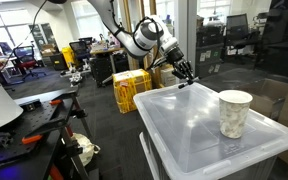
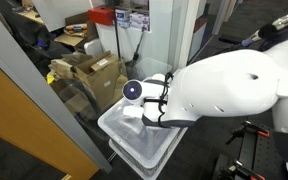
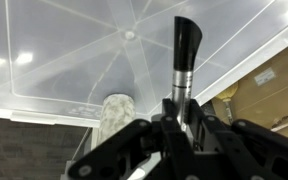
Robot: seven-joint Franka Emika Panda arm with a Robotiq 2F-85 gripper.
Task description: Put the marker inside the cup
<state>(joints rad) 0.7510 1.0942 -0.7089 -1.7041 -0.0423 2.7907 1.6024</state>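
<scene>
Fingers [image 3: 124, 150] pinching the marker [image 3: 185, 55], one from each side, and it stands straight out from between them in the wrist view: grey barrel, black end farthest from the hand. The gripper [image 3: 181, 118] has it held firmly. In an exterior view the gripper [image 1: 185, 76] hangs above the far edge of the lid [image 1: 179, 125], clear of the surface; the marker shows there as a short dark stick. The cup [image 1: 234, 113] stands upright on that lid, mouth open, well apart from the gripper and nearer the camera. From the wrist the cup [image 3: 114, 118] shows left of the marker, against the translucent ribbed lid [image 3: 64, 50]. The marker is outside the cup, in the air. Past the lid sits a yellow crate [image 1: 131, 88] on the floor. In an exterior view a large white arm segment [image 2: 234, 90] blocks much of the right half of the picture; much of the bin [image 2: 124, 140] and some cardboard boxes [image 2: 94, 70] show.
</scene>
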